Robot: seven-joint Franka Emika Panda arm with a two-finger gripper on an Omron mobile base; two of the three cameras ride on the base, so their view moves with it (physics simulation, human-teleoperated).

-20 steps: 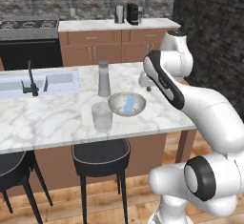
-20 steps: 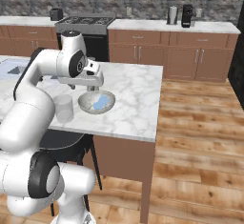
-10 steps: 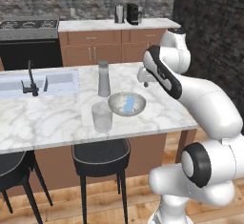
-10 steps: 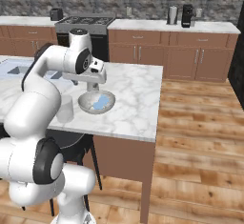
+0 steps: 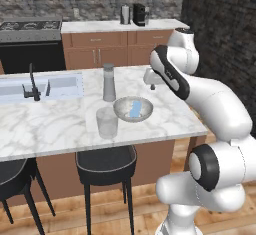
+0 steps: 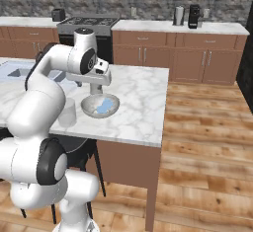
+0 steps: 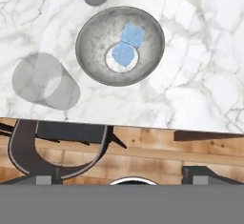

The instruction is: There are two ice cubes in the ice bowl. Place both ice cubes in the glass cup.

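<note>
While the pincer (image 5: 152, 79) hangs above the white marble tabletop (image 5: 45, 124), whether parted or together I cannot tell, the two pale-blue translucent ice cubes (image 7: 127, 45) lie below it in the shiny grey shallow ice bowl (image 7: 93, 51), touching, their shared long axis running rim to centre. Just beside the bowl stands the short clear glass cup (image 7: 45, 81).

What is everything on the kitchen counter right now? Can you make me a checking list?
Surface: white marble island counter, with a sink at its far end.
Job's things: two ice cubes touching each other in the ice bowl; glass cup beside the bowl, nothing in it.
Clutter: tall grey bottle behind the bowl.
Gripper: gripper hangs high on the near side of the bowl, holding nothing; open or shut unclear.
Cables: nothing seen.
Surroundings: black stool under the counter, stove, wooden cabinets.
</note>
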